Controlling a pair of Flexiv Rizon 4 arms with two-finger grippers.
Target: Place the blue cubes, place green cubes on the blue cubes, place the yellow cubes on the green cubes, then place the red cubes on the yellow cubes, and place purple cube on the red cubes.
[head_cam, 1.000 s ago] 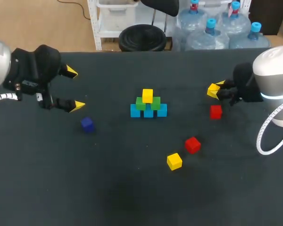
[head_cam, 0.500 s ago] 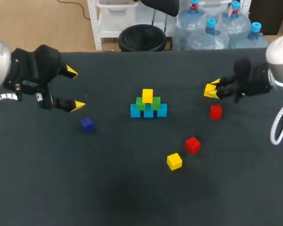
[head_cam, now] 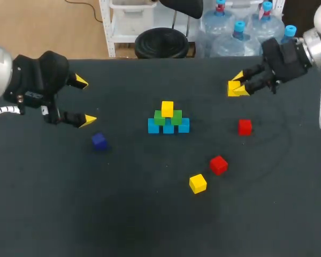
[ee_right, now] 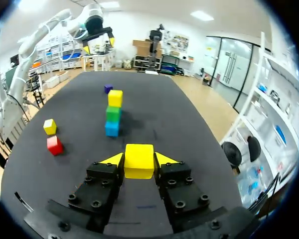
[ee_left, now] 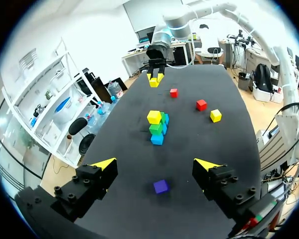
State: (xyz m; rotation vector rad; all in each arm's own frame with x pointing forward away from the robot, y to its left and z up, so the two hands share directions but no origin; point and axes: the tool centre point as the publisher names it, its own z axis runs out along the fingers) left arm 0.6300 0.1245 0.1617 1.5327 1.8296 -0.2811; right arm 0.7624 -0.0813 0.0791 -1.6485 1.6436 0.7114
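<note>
- At the middle of the black table (head_cam: 150, 225) stands a small pyramid (head_cam: 168, 119). Three blue cubes (head_cam: 168, 127) sit in a row with small gaps between them at its base, and two green cubes (head_cam: 176, 116) rest side by side on them.
- A top yellow cube (head_cam: 167, 108) sits centred over the seam between the two green ones.
- From the far right corner the right arm (head_cam: 289, 59) comes in. The right gripper (head_cam: 238, 84) hangs over the table's far right part, well apart from the pyramid.
- Its fingers are clamped on a held yellow cube (head_cam: 234, 88). The right wrist view shows this cube (ee_right: 139, 164) gripped between the two yellow tips of that gripper (ee_right: 139, 159), which press it from both sides. The pyramid (ee_right: 112, 113) is farther ahead of it.
- On the left side the left arm (head_cam: 37, 80) holds the left gripper (head_cam: 85, 101) with its fingers spread wide apart and nothing between them.
- Its wrist view shows the purple cube (ee_left: 161, 186) lying on the table just ahead of that gripper (ee_left: 155, 164), between the lines of the two tips and untouched. The head view places the same cube (head_cam: 99, 141) near the tip closer to the camera, well left of the pyramid.
- A far red cube (head_cam: 245, 127) lies alone to the right of the pyramid, on the camera side of the right gripper.
- A near red cube (head_cam: 218, 164) lies closer to the front edge, with a loose yellow cube (head_cam: 198, 183) just beside it. The two are not touching.
</note>
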